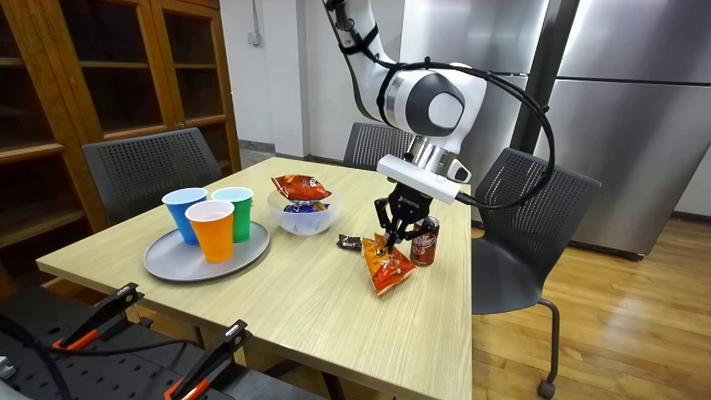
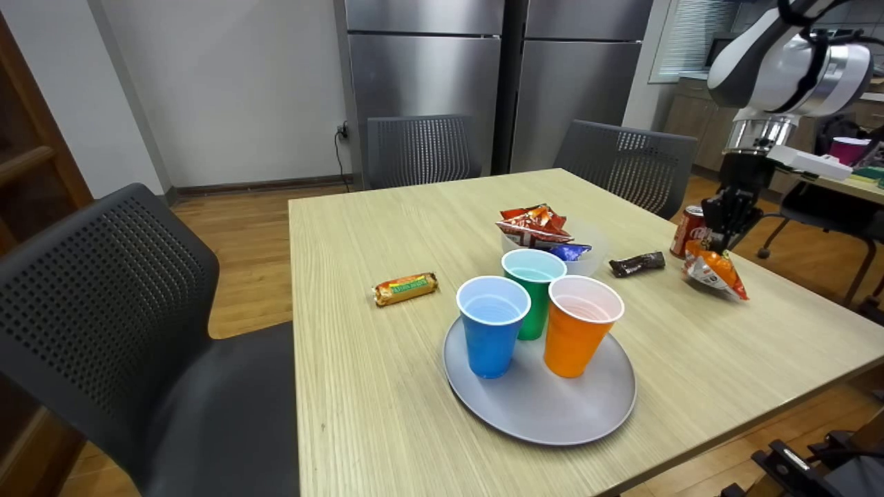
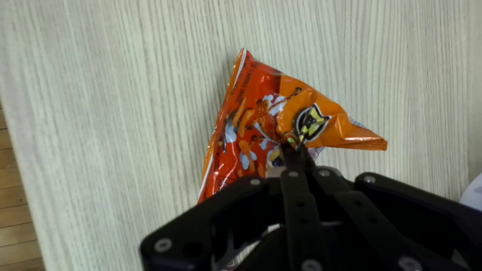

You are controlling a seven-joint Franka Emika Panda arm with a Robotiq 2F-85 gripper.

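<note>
Pinching a fold of the crumpled orange-and-red plastic snack bag, the black two-finger gripper has its jaws together. The bag seems to rest on the pale wood-grain table; probably it is light, slippery and crushable, best held by gathered film.

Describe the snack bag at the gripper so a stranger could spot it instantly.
Start at the pale wood-grained table and find the black gripper near the dark red can. Pinched in its closed jaws is the orange-and-red snack bag. Unlike the red bag in the frosted bowl, it has a broad orange end.
</note>
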